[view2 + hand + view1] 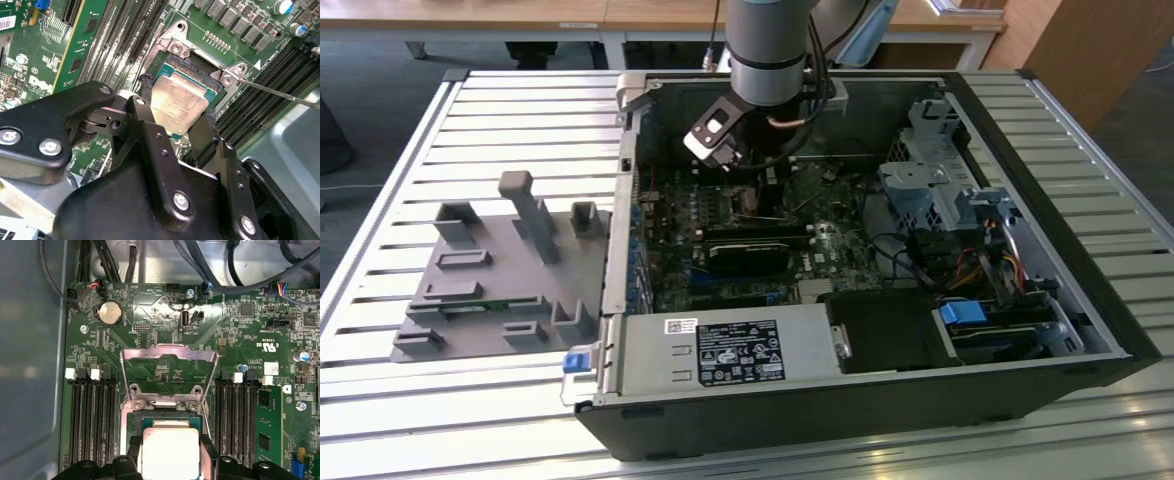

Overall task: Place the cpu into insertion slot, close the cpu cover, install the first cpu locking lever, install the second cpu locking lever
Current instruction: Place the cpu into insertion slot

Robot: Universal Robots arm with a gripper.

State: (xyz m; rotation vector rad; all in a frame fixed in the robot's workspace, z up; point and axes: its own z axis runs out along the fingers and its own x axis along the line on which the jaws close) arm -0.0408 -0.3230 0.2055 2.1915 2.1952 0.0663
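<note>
Silvery metal marks the cpu (pixel 179 105), pinched at two opposite edges between the black fingers (pixel 204 134) of the gripper (pixel 177 100). In the exterior view the gripper (pixel 744 160) reaches down into the open case (pixel 854 410) that lies on the slatted table (pixel 520 110).

In both wrist views the cpu (pixel 170 452) sits directly over the slot (pixel 170 416) on the green motherboard (pixel 240 335), covering most of it. A strip of the slot (pixel 197 64) shows past the chip's far edge. Whether the chip already touches the contacts or hangs just above them I cannot tell.

The cover (pixel 170 351) stands swung back on its hinge, clear of the slot, and a thin wire lever (pixel 275 91) juts out free beside it.

By my reading, the first step is in hand: placing the chip. Cover and levers are not yet dealt with. Seating the chip calls for it to be level and square with the slot's rim, let go with no sideways drag.
</note>
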